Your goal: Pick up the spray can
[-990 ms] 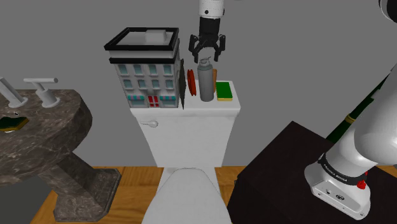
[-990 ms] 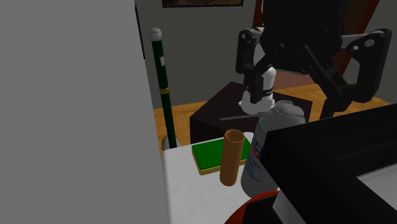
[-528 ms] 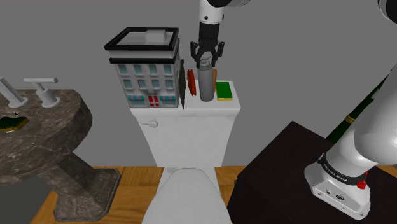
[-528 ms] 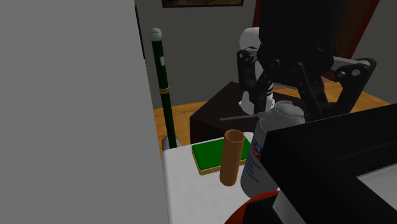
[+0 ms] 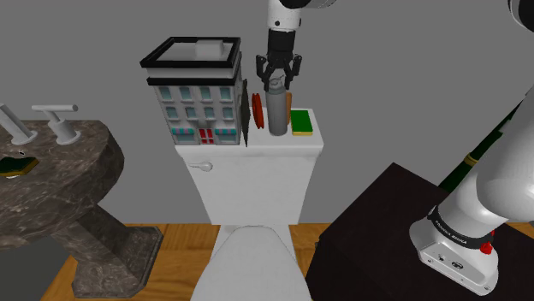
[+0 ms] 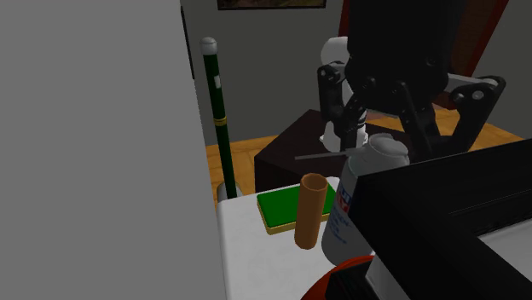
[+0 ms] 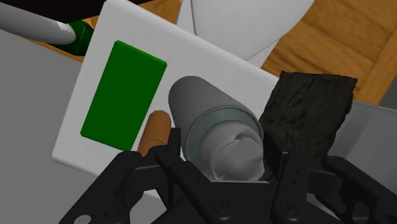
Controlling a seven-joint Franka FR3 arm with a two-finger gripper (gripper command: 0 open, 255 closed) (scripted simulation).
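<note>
On the white tank lid (image 5: pixel 257 147) of a toilet, the spray can (image 5: pixel 277 111) stands upright, a grey cylinder with a paler cap. The gripper (image 5: pixel 278 75) comes straight down on it from above, and its two black fingers are closed against the can's top, one on each side; in the wrist view the cap sits clasped between them. The can's base rests on the lid.

Things crowd it on both sides. A brown tube (image 6: pixel 310 209) stands upright just beside the can, between it and a flat green block (image 5: pixel 301 122) that lies on the lid towards the shoulder view's right; in the wrist view the tube is right next to one finger. On the other side a red disc (image 5: pixel 247 111) stands on its rim very near the can, and the wrist view shows the rough black surface of a separate slab close to the other finger. Beyond the disc, a box shaped like a house (image 5: pixel 198 98), with a black-framed top, takes up the shoulder view's left part of the lid.

Below the tank are a flush handle (image 5: pixel 201 168) and the closed toilet seat (image 5: pixel 252 265). A stone washbasin (image 5: pixel 60 175) with taps stands well apart at the shoulder view's left. A dark green pole with a white tip (image 6: pixel 217 111) rises near the robot's dark stand (image 5: pixel 385 231) on the wooden floor (image 5: pixel 163 256).
</note>
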